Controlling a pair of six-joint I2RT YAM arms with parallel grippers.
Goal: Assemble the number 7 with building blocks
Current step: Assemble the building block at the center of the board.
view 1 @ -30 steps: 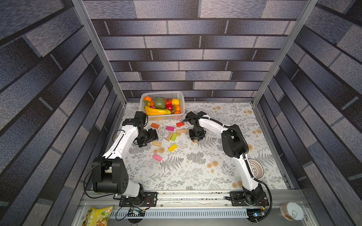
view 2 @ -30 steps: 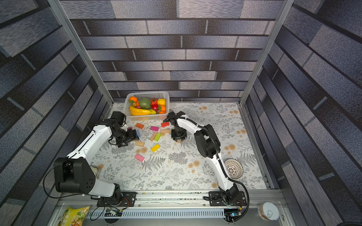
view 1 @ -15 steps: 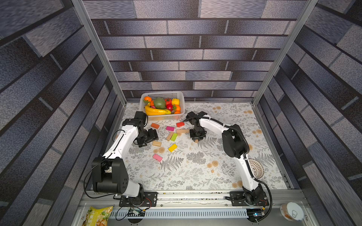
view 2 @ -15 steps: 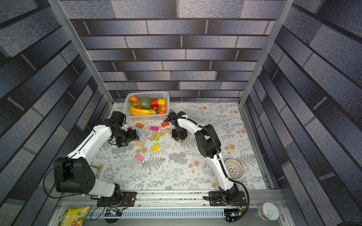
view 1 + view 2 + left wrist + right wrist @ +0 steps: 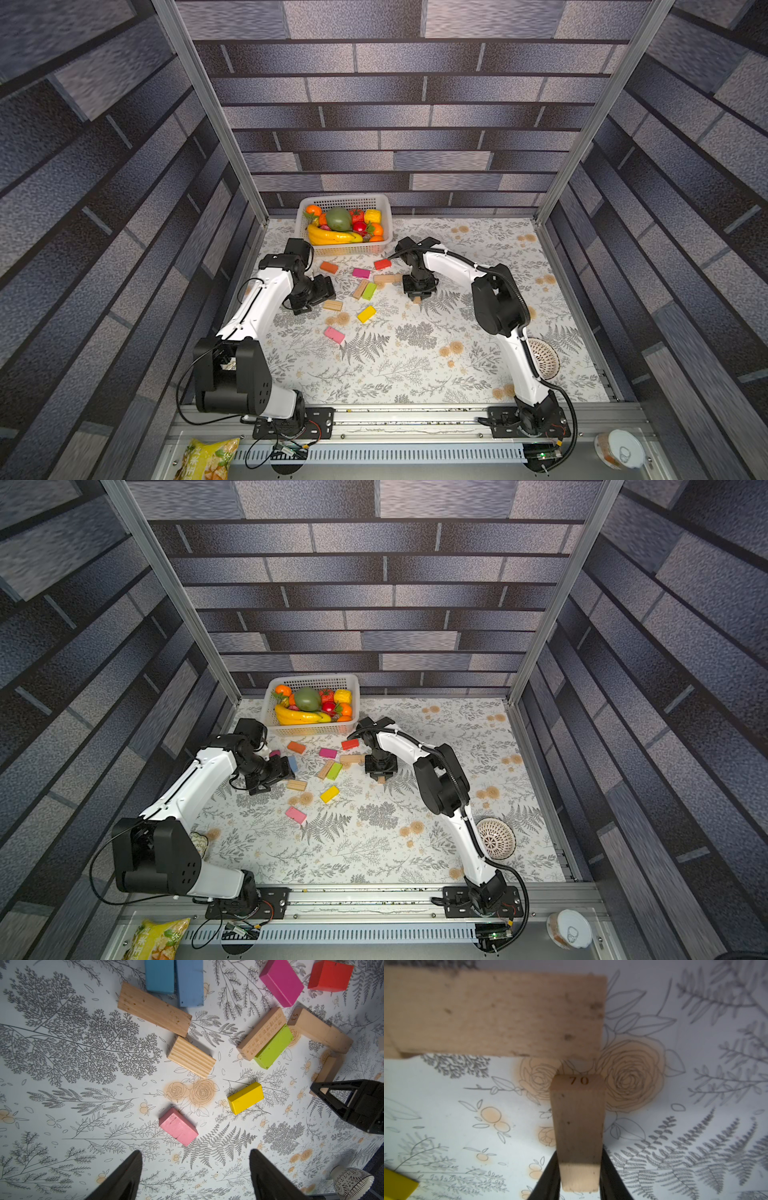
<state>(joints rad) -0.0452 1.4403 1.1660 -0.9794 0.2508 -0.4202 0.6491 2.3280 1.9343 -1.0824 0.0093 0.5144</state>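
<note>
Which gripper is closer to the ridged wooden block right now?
Left. The left gripper hovers open right beside the ridged wooden block; the right gripper is farther away on its opposite side, shut on a plain wooden block.

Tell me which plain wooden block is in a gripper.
The tan block stamped 70, pinched at one end by the right gripper, its far end near the long tan bar. The other wooden blocks lie free on the cloth.
</note>
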